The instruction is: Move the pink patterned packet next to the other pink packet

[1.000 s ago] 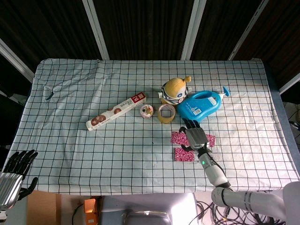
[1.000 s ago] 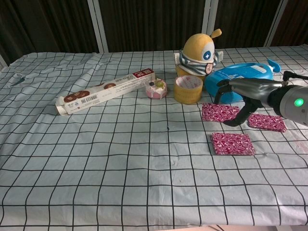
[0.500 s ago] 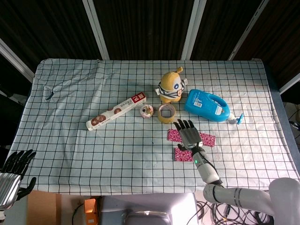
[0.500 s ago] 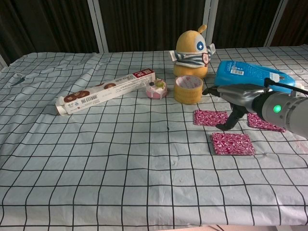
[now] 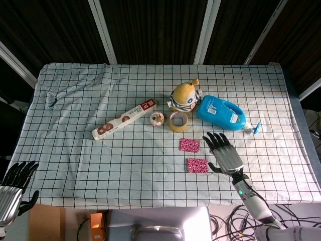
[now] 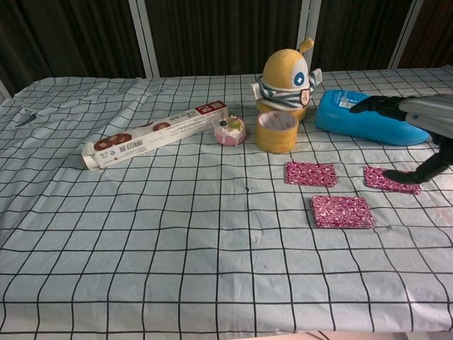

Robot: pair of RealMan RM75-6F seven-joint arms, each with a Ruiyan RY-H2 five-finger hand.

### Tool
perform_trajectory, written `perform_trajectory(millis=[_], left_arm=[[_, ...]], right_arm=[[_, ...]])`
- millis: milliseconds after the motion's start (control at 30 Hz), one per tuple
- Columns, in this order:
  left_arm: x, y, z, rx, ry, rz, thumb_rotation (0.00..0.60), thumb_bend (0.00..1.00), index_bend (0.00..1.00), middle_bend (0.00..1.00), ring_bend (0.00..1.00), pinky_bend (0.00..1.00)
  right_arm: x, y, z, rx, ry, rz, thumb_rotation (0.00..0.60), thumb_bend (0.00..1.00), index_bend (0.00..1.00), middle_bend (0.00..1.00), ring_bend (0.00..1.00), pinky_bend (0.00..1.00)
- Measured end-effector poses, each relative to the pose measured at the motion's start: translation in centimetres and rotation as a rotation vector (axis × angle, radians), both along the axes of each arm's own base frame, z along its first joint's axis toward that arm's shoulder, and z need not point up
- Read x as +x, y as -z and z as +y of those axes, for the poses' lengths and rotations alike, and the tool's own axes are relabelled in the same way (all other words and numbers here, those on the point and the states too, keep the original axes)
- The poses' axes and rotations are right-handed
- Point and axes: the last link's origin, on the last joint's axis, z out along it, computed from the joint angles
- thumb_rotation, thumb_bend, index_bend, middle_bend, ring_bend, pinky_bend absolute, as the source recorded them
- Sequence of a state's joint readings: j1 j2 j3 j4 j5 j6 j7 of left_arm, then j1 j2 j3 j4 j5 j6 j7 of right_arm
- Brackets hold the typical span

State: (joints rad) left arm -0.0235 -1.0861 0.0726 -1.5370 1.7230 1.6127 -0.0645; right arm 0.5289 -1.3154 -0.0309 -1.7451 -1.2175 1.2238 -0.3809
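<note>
The right hand (image 5: pixel 224 153) hovers with fingers spread, holding nothing, above a third pink packet (image 6: pixel 390 178) at the right. The pink patterned packet (image 5: pixel 189 145) lies flat just behind the other pink packet (image 5: pixel 197 165), near the tape roll (image 5: pixel 178 121). The left hand (image 5: pixel 14 188) hangs off the table (image 5: pixel 100 165), empty.

Right hand (image 5: pixel 225 153) sits lower right of the head view – palm down, fingers (image 5: pixel 214 140) spread apart, holding nothing; forearm runs off toward the bottom right corner. Left hand (image 5: pixel 14 187) at the bottom left corner, fingers apart & pointing up, empty – arm out of frame.
</note>
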Motion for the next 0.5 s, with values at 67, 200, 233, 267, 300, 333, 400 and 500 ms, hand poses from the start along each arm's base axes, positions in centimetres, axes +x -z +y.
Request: perform_trajectory(millis=[67,200,233,267,300,333,400,500], left_arm=[[0.0,0.0,0.0,0.0,0.003,-0.001,0.6,0.45,0.0,0.05,0.0,0.0],[0.1,0.1,-0.1,0.001,0.008,0.003,0.6,0.45,0.0,0.05,0.0,0.0],[0.1,0.1,-0.1,0.0,0.009,0.004,0.6,0.45,0.0,0.05,0.0,0.0],[0.2,0.2,-0.1,-0.001,0.011,0.004,0.6,0.45,0.0,0.05,0.0,0.0],[0.2,0.3,0.0,-0.002,0.013,0.007,0.6,0.45,0.0,0.05,0.0,0.0],[0.3,0.3,0.0,-0.003,0.015,0.008,0.6,0.45,0.0,0.05,0.0,0.0],[0.3,0.5,0.1,-0.007,0.015,0.011,0.6,0.45,0.0,0.05,0.0,0.0],[0.4,0.7,0.2,-0.015,0.015,0.016,0.6,0.45,0.0,0.05,0.0,0.0]], right_arm=[[-1.6,-1.6,2.0,-0.044,-0.002,-0.008,0.6,0.27,0.0,0.0,0.0,0.02],[-5.7,-4.4,6.3,-0.152,0.055,-0.014,0.6,0.27,0.0,0.0,0.0,0.0],[-7.0,-5.1,7.5,-0.187,0.072,-0.015,0.6,0.27,0.0,0.0,0.0,0.0],[-7.8,-5.6,8.3,-0.208,0.079,-0.016,0.6,0.27,0.0,0.0,0.0,0.0],[-8.4,-6.0,8.9,-0.221,0.081,-0.015,0.6,0.27,0.0,0.0,0.0,0.0],[-8.9,-6.4,9.4,-0.226,0.076,-0.017,0.6,0.27,0.0,0.0,0.0,0.0],[-9.4,-6.8,10.2,-0.223,0.064,-0.041,0.6,0.27,0.0,0.0,0.0,0.0],[-9.6,-7.2,11.1,-0.221,0.065,-0.062,0.6,0.27,0.0,0.0,0.0,0.0]])
